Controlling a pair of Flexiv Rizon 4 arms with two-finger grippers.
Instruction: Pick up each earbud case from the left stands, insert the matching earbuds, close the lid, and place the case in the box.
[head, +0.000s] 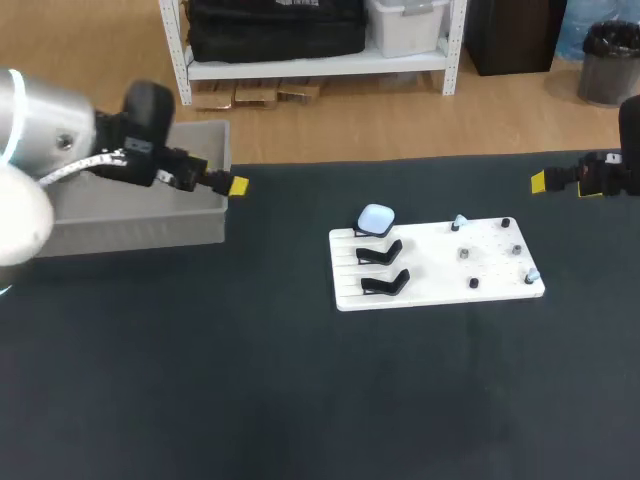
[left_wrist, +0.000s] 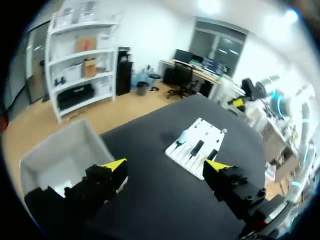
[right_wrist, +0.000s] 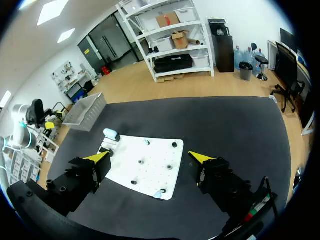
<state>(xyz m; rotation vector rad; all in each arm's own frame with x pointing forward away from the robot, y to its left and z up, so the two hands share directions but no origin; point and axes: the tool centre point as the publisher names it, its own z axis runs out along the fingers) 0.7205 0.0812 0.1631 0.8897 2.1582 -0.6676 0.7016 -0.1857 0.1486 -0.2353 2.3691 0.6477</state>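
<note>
A pale blue earbud case (head: 376, 218) rests on the rearmost stand at the left end of a white board (head: 436, 262). Two black stands (head: 381, 253) in front of it hold nothing. Small earbuds (head: 458, 222) sit on pegs across the board's right half. My left gripper (head: 237, 186) hovers open beside the grey box (head: 140, 215), well left of the board. In the left wrist view the left gripper (left_wrist: 165, 167) is empty, with the case (left_wrist: 183, 136) far ahead. My right gripper (head: 540, 182) hangs open to the board's right rear. The right wrist view shows the board ahead between the right gripper's fingers, the case (right_wrist: 111, 134) at its far end.
The grey box (left_wrist: 55, 155) stands at the table's back left corner, open at the top, and also shows as the box (right_wrist: 90, 111) beyond the board. Dark table cloth (head: 300, 400) spreads wide in front of the board.
</note>
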